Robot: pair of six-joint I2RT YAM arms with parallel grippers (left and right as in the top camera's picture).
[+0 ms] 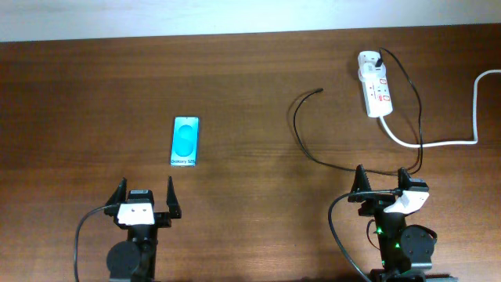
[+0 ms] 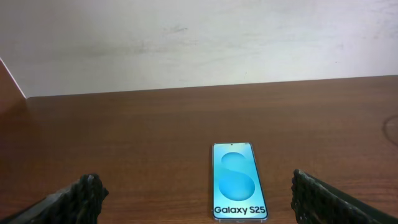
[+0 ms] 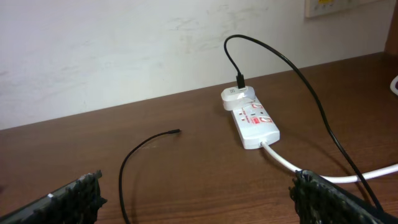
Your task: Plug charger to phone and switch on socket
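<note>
The phone (image 1: 185,141) lies flat on the table's left half, cyan screen up; it also shows in the left wrist view (image 2: 237,181). My left gripper (image 1: 146,197) is open and empty just in front of it. The white socket (image 1: 374,84) lies at the back right with a white adapter plugged in, also in the right wrist view (image 3: 252,118). The black charger cable (image 1: 297,133) loops across the table, its plug tip (image 1: 318,91) lying free left of the socket, seen also in the right wrist view (image 3: 175,132). My right gripper (image 1: 385,184) is open and empty near the front.
The socket's thick white cord (image 1: 438,142) runs right and off the table's edge. A pale wall (image 2: 199,37) stands behind the table's far edge. A wall outlet (image 3: 329,6) shows at upper right in the right wrist view.
</note>
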